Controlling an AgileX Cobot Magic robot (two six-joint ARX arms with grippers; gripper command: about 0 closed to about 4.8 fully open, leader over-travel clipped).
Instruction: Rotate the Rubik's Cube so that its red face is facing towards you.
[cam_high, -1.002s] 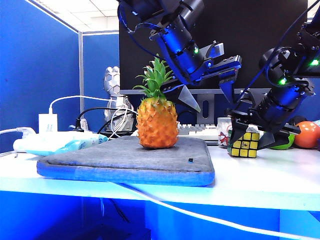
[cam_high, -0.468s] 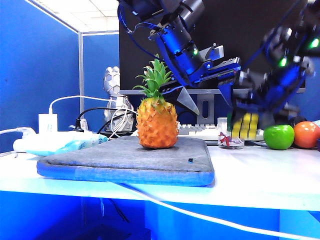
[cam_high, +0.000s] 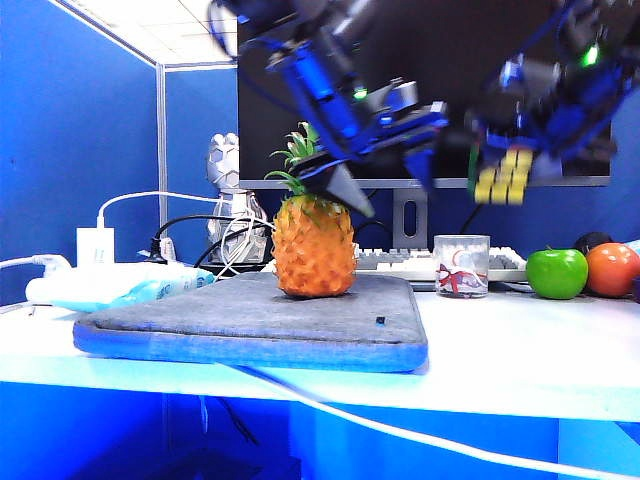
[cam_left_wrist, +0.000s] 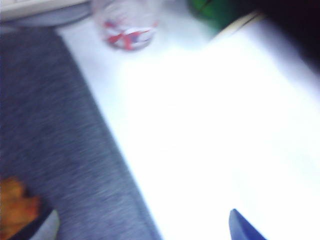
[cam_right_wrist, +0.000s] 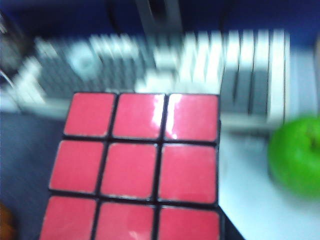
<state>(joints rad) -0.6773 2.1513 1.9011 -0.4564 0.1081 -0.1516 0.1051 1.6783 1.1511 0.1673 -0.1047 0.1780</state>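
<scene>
One Rubik's Cube (cam_high: 503, 175) hangs high in the right gripper (cam_high: 500, 150), clamped, red face (cam_right_wrist: 135, 165) towards its wrist camera; left gripper (cam_high: 385, 160) spread wide, empty, beside one pineapple (cam_high: 314, 245)

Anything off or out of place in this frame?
Nothing spilled or damaged. The right claw holds the Rubik's Cube in the air, yellow face toward the exterior camera, red face toward the wrist camera. The left claw hangs open beside the pineapple. Motion blur limits detail.
</scene>
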